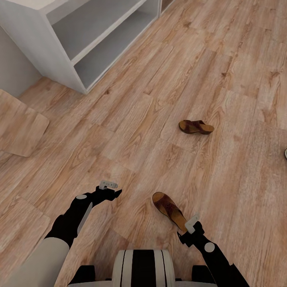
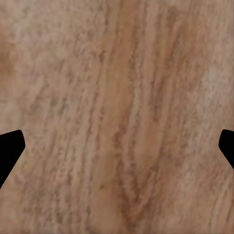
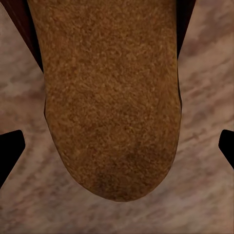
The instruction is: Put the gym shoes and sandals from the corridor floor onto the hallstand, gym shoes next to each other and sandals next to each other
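**Right gripper positioned over near sandal; both grippers open**

The near sandal lies flat on the corridor floor, directly ahead of the robot base. The right gripper hangs over the end of this sandal nearest the robot. In the right wrist view, the sandal's rounded end sits between the two fingers, which stand wide apart and do not touch it.

The far sandal lies on the floor farther out, well apart from the near one and turned crosswise to it.

The left gripper hangs over bare floor, to the left of the near sandal. In the left wrist view, its fingers stand wide apart with only wood-grain planks between them.

The hallstand stands at the far left of the floor. Two open shelves are visible. Both sandals are on the floor, well apart from the hallstand.
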